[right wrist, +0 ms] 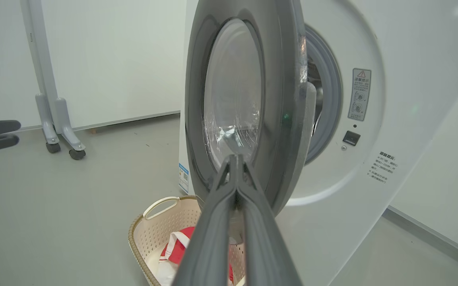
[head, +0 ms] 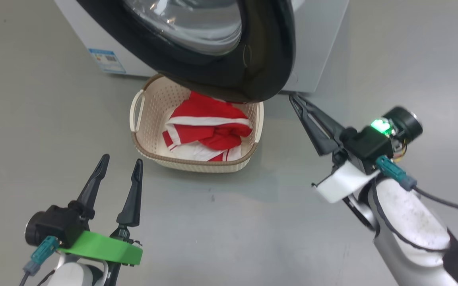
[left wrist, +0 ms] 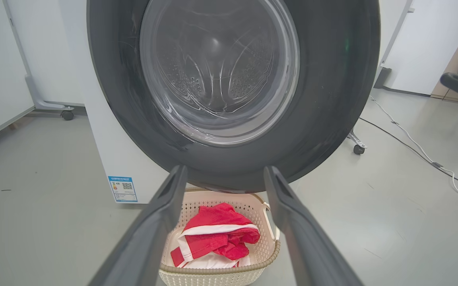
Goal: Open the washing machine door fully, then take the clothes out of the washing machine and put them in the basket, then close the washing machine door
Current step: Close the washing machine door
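1. Head view, looking down on a smooth grey floor (head: 34, 99). The clothes (head: 209, 127), soft red cloth with white stripes, lie crumpled inside the basket (head: 153, 103), a cream perforated plastic tub with a brown woven-look rim. The washing machine door (head: 261, 59), round with a wide glossy black rim, hangs partly open above the basket's far end, in front of the washing machine (head: 316, 39), a plain white box. The left gripper (head: 121, 159) hovers low, well apart from everything, with its jaws spread wide and empty. The right gripper (head: 293, 97) has its jaws pressed together on nothing. Its tip is just beside the door's lower right edge, and I cannot tell whether it touches.

2. Left wrist view. Between the spread jaws the door faces the camera. Its clear glass bowl (left wrist: 219, 71) bulges at the centre, with dimpled steel showing through it. A small blue sticker (left wrist: 122, 189) sits low on the machine's white front. The basket stands just under the door, with the clothes in it.

3. Right wrist view. The door is seen nearly edge-on and ajar. Behind it are the grey rubber ring (right wrist: 334, 91) of the drum mouth and a small dark latch socket (right wrist: 351, 138). The closed jaws point at the door's outer face, near its free edge. With the clothes in the basket, unloading looks done, so closing the door seems to be the step in hand. The next move calls for a steady push on the slick rim, swinging the door toward the latch until it catches.
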You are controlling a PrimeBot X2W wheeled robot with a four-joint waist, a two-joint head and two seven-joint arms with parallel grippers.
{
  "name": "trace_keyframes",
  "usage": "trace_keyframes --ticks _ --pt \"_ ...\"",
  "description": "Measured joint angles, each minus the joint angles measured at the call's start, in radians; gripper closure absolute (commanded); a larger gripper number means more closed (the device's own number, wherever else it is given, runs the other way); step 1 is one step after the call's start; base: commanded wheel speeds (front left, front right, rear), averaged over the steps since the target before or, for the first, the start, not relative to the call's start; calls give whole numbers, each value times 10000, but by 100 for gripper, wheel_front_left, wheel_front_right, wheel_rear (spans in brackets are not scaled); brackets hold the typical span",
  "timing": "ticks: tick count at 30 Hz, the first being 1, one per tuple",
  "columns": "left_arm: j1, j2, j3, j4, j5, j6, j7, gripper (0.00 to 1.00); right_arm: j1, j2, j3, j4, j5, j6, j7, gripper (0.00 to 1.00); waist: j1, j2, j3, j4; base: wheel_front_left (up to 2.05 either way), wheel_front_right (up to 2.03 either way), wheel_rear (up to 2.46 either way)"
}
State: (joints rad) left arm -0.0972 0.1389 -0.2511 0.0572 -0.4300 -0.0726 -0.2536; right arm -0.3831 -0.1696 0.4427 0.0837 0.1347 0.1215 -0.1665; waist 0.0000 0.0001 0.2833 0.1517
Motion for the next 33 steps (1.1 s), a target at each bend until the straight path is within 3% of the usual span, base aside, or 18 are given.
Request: trace_keyframes --ticks 9,19,33 --pt "-508 -284 138 15 4 -90 0 0 -2018 -280 222 215 -75 4 518 100 0 0 1153 572 0 0 0" --pt "-906 -502 314 240 27 -201 0 0 -3022 -493 -134 1012 499 8 571 100 0 0 2059 1233 0 0 0" --pt "-1307 -660 376 255 194 -299 0 0 -4536 -723 -966 1532 903 96 717 100 1 0 2936 1398 0 0 0"
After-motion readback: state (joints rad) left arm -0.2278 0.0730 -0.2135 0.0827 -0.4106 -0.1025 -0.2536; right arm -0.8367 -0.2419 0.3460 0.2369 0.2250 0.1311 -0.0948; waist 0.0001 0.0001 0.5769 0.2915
